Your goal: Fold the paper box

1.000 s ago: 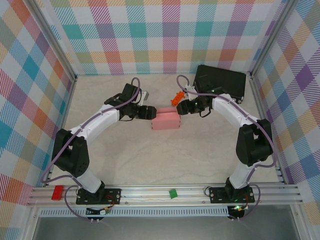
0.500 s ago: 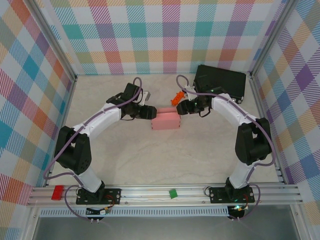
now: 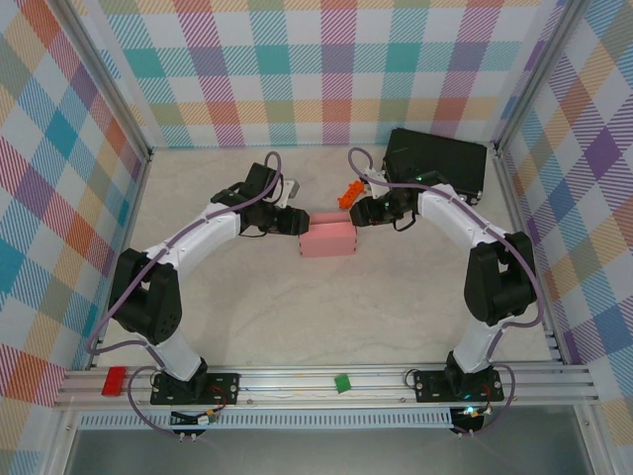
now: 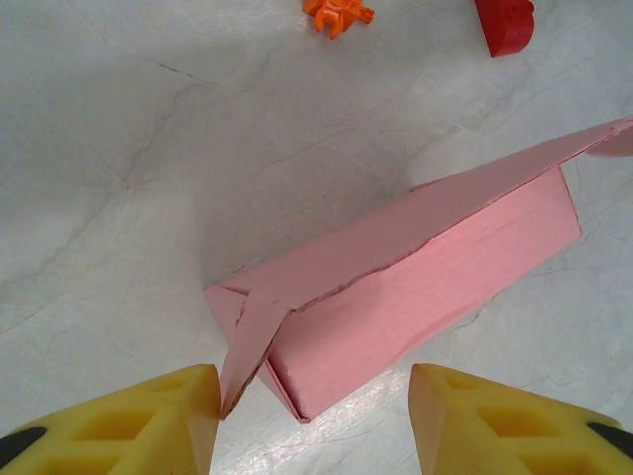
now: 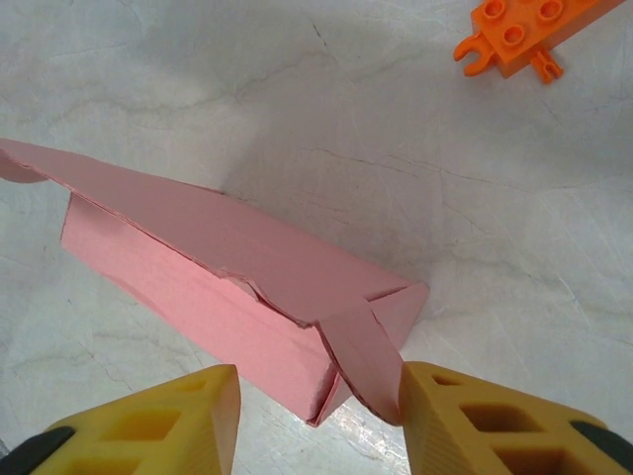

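Lying at the middle of the pale table, between both arms: the paper box, pink, end flaps loose. Straddles its left end with the left gripper, yellow fingers apart, one right at a drooping flap. Straddles the right end likewise with the right gripper, jaws apart, one finger touching that end's flap. Sits near an orange toy.

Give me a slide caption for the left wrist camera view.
Open left gripper straddles one end of the pink paper box, flap sticking out; orange toy and red block lie beyond.
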